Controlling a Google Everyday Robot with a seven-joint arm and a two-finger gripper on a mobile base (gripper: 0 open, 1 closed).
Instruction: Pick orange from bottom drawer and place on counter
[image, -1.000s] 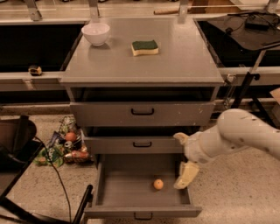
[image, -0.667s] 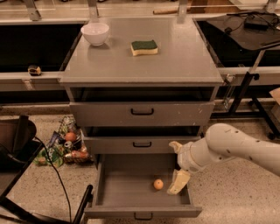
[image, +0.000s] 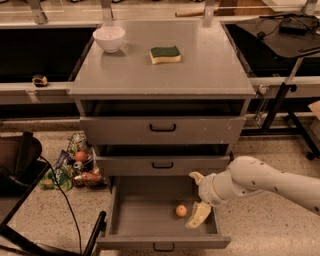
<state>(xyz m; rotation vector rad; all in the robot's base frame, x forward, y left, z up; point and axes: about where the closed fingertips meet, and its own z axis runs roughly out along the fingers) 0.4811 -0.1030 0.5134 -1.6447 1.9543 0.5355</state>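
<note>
Since 1 s back: arm (image: 265, 180) has swung left and lower, so the gripper (image: 194, 199) now sits inside the bottom drawer (image: 142, 220) of the cabinet (image: 162, 131), by the drawer's right wall. Fingers are spread wide with nothing between them. The lower finger is just right of the orange (image: 180, 210); contact not clear. The orange lies on the drawer floor, right of centre. Counter (image: 210, 75), the cabinet's top, is matte grey, with a white bowl (image: 109, 38) at its back-left corner and a sponge (image: 165, 54) at back centre. Speckled floor (image: 255, 237). Left of the cabinet: grocery heap (image: 75, 167), black cable (image: 62, 197), dark chair (image: 17, 165). The arm reaches in from the cabinet's right.
</note>
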